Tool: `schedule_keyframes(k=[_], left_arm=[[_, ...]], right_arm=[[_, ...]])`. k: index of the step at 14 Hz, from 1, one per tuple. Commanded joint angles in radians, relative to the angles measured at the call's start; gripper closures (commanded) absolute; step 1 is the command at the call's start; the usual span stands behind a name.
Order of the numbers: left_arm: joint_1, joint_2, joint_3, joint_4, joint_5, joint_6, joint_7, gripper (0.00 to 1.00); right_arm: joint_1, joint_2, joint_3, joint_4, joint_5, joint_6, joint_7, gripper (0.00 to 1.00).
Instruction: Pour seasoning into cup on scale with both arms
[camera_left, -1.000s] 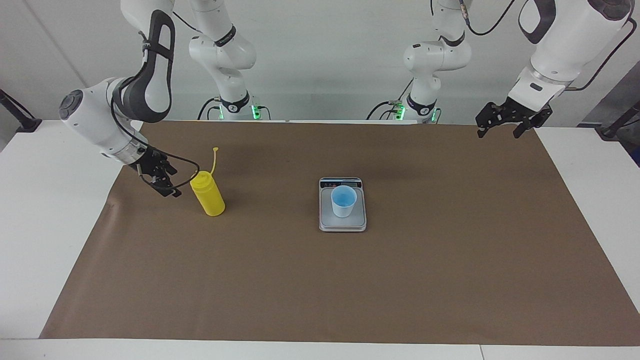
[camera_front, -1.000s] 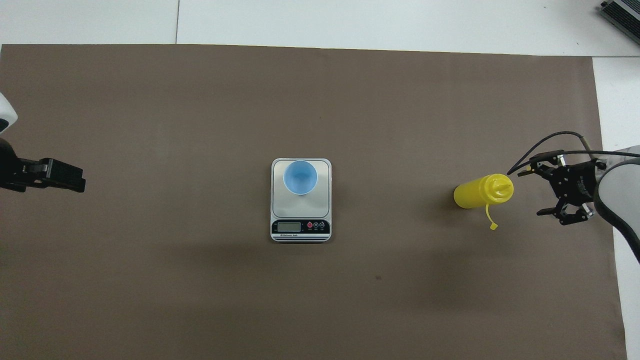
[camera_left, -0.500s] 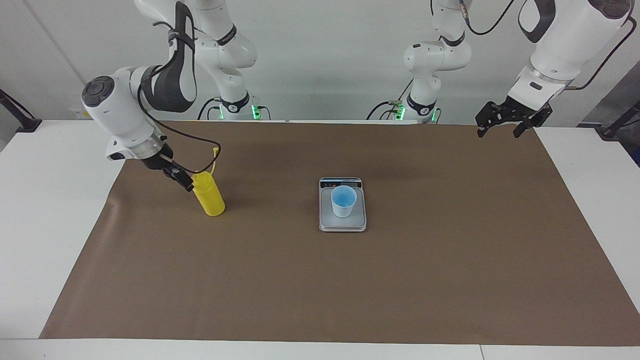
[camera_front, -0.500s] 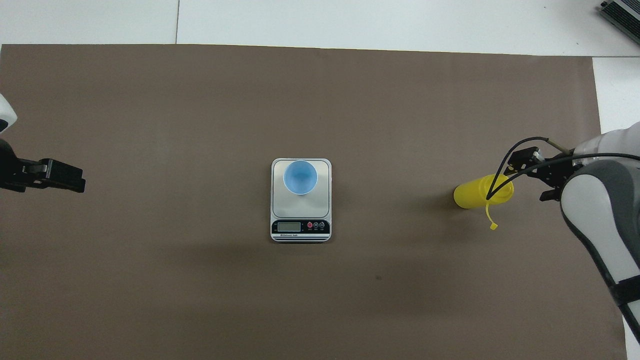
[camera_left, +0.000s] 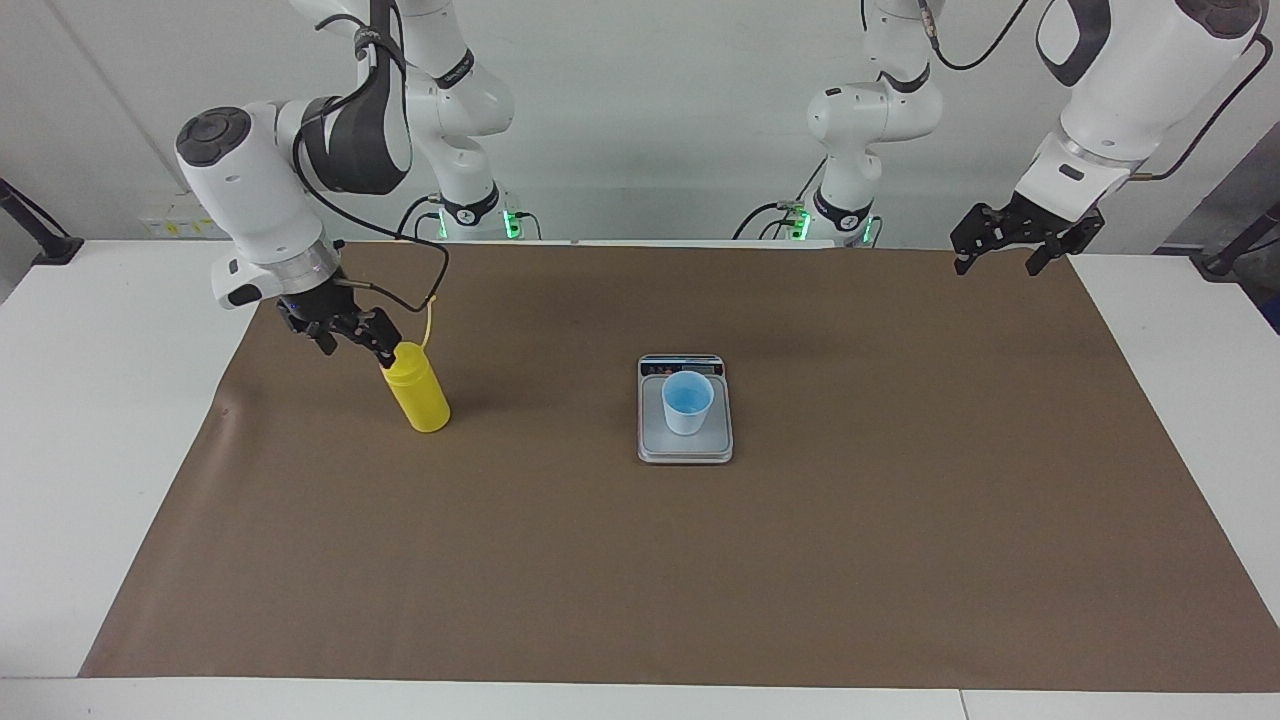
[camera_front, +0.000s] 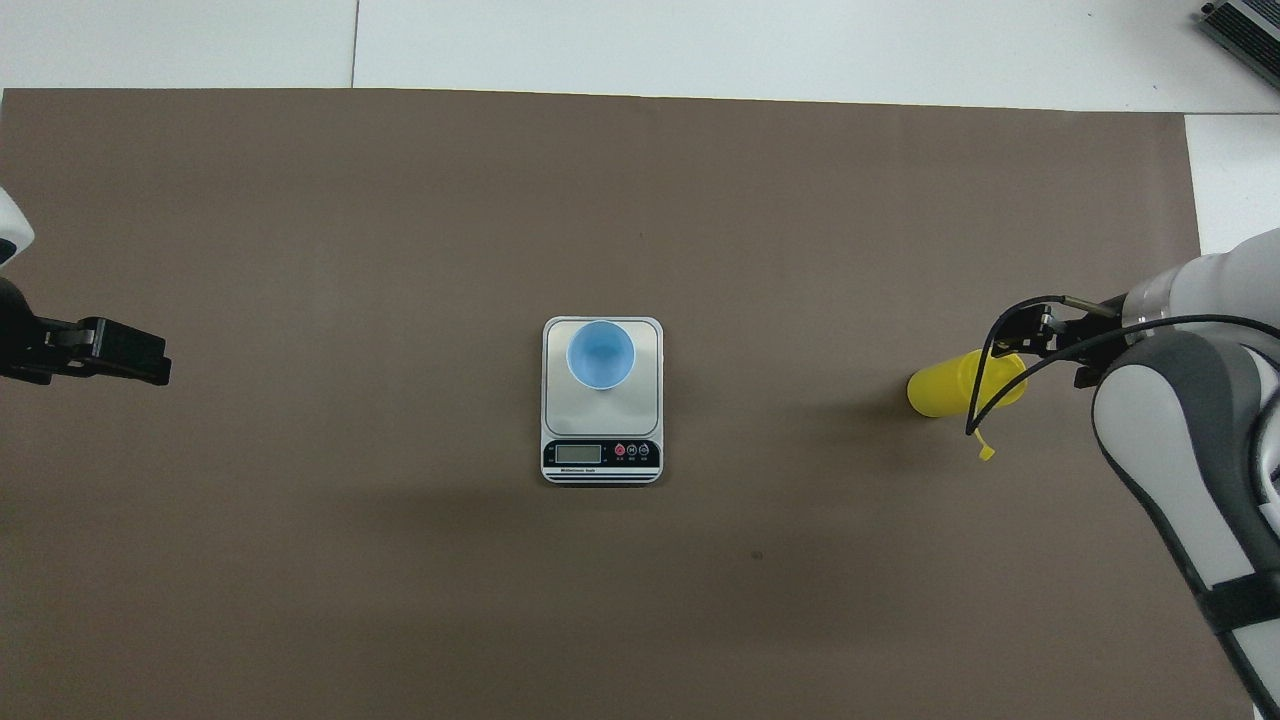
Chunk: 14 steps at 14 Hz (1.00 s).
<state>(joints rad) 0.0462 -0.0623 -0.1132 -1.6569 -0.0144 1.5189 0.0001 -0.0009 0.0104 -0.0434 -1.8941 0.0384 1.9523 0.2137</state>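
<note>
The yellow seasoning bottle (camera_left: 417, 392) (camera_front: 948, 386) stands on the brown mat toward the right arm's end of the table, its cap strap sticking up. My right gripper (camera_left: 355, 348) (camera_front: 1055, 345) points down, open, at the bottle's top; one fingertip (camera_left: 386, 352) is right at the nozzle, and I cannot tell whether it touches. The light-blue cup (camera_left: 687, 401) (camera_front: 600, 353) stands upright on the silver scale (camera_left: 655, 437) (camera_front: 560, 402) at the table's middle. My left gripper (camera_left: 998, 262) (camera_front: 150, 355) waits open in the air over the mat's edge at the left arm's end.
A brown mat (camera_left: 700, 560) covers most of the white table (camera_left: 100, 420). The scale's display strip (camera_front: 600, 453) faces the robots. The right arm's black cable (camera_front: 985, 385) loops over the bottle.
My right arm has risen and its gripper has turned to point downward, lifting away from the bottle's top. The bottle, cup, scale and left gripper have stayed put.
</note>
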Motion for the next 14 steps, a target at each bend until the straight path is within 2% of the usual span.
schedule_keyframes(k=[1, 3, 8, 11, 13, 14], left_arm=[[-0.003, -0.030, 0.001, -0.041, 0.005, 0.029, 0.009, 0.00], [-0.003, -0.030, 0.001, -0.041, 0.005, 0.029, 0.009, 0.00], [-0.002, -0.030, 0.001, -0.040, 0.005, 0.040, 0.014, 0.00], [0.006, -0.027, 0.003, -0.034, 0.007, 0.040, 0.064, 0.00], [0.007, -0.022, 0.003, -0.026, 0.023, 0.041, 0.070, 0.00], [-0.002, -0.021, 0.001, -0.023, 0.057, 0.040, 0.075, 0.00]], right_arm=[[0.034, 0.005, 0.003, 0.102, -0.064, -0.079, -0.013, 0.00], [0.050, 0.011, 0.007, 0.188, -0.069, -0.143, -0.001, 0.00], [0.064, 0.010, 0.008, 0.306, -0.069, -0.246, -0.002, 0.00], [0.062, 0.013, 0.008, 0.395, -0.069, -0.354, -0.010, 0.00], [0.059, 0.061, 0.010, 0.508, -0.066, -0.456, -0.025, 0.00], [0.059, 0.069, 0.010, 0.530, -0.066, -0.476, -0.042, 0.00]])
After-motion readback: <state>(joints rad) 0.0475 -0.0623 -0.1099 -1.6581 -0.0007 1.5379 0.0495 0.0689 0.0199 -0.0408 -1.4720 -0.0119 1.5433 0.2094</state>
